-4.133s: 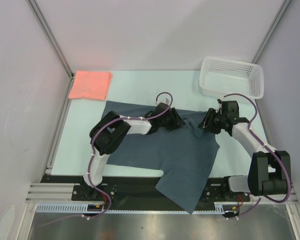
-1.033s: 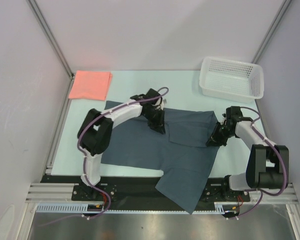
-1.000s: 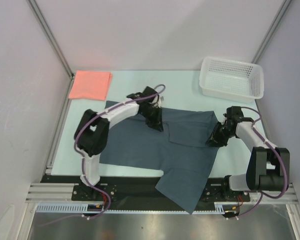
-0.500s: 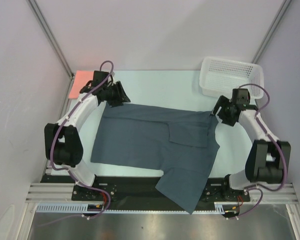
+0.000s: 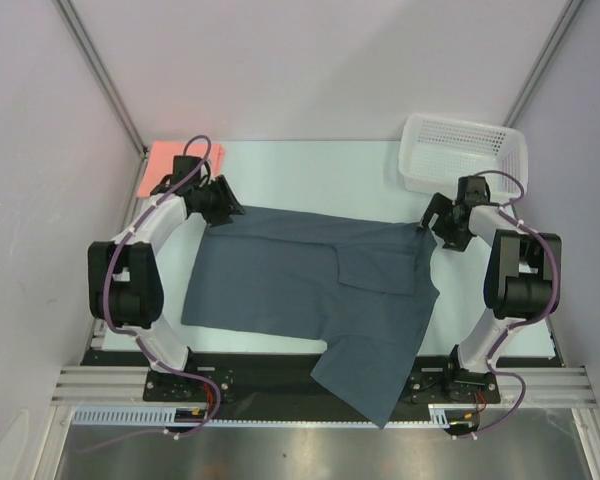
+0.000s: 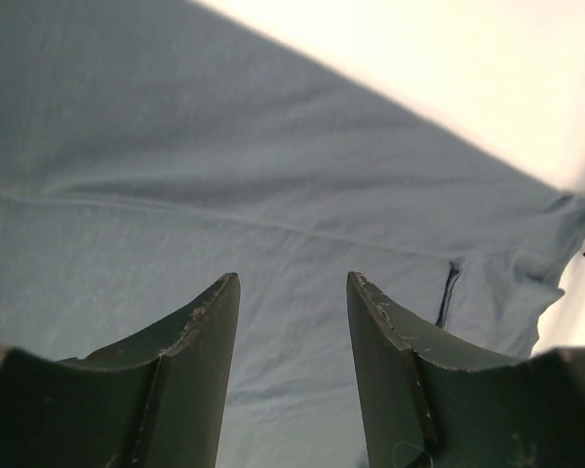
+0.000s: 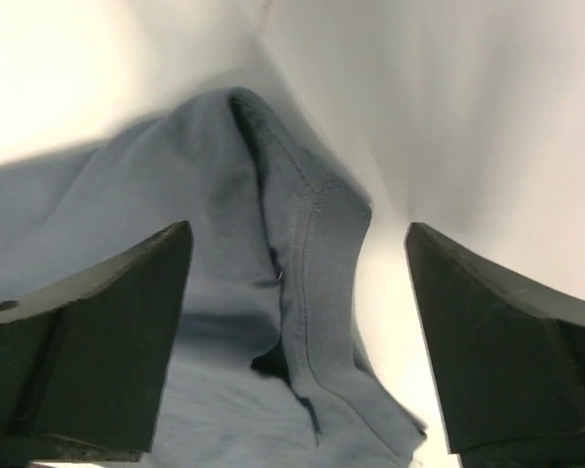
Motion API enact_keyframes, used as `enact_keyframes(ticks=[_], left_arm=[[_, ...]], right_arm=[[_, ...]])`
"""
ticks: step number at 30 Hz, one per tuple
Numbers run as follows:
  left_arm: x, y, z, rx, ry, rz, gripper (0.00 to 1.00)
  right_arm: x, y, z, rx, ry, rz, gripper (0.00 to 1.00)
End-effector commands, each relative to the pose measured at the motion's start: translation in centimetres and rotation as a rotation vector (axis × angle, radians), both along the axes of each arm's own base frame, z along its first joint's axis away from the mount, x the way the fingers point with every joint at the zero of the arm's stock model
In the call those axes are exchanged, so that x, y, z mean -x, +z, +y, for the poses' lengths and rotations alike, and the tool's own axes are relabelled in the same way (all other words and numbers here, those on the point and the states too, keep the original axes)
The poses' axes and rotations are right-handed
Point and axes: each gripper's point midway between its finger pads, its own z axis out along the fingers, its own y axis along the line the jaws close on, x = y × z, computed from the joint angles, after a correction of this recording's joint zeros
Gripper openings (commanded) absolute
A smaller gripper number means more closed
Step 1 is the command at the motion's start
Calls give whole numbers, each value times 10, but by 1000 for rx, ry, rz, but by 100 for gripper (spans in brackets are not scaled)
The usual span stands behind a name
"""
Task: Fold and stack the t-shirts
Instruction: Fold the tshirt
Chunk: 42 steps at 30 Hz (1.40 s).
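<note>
Pale green table, plain white walls. Slate t-shirt spread mid-table, hem draped over the near edge. Pink t-shirt folded in far-left corner; mesh basket in far-right corner. Left gripper at slate shirt's far-left corner, jaws apart, empty. Right gripper at its far-right corner, jaws wide, gripping nothing.

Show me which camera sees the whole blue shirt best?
The top camera: the blue shirt lies spread out there, nearly all showing. The left wrist camera shows only a flat stretch with a seam, the right wrist camera only a bunched corner.
</note>
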Motion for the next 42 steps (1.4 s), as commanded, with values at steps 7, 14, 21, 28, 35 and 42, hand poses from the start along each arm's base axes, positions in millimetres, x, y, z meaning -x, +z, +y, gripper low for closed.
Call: enact_keyframes(ticks=[7, 14, 21, 28, 35, 42], left_arm=[[17, 13, -10, 45, -47, -40, 48], [16, 11, -14, 71, -57, -42, 47], [17, 9, -17, 92, -53, -40, 47], [17, 5, -17, 97, -50, -27, 47], [9, -2, -16, 116, 3, -17, 45], [12, 2, 8, 20, 153, -13, 45]], right_arm=[[-23, -9, -6, 78, 8, -112, 80], [-36, -19, -7, 101, 33, -94, 51], [-41, -23, -3, 110, 27, -96, 45], [-57, -24, -12, 147, 9, -86, 9], [-88, -2, -26, 299, -72, -116, 0], [-77, 40, -26, 437, -101, -29, 65]])
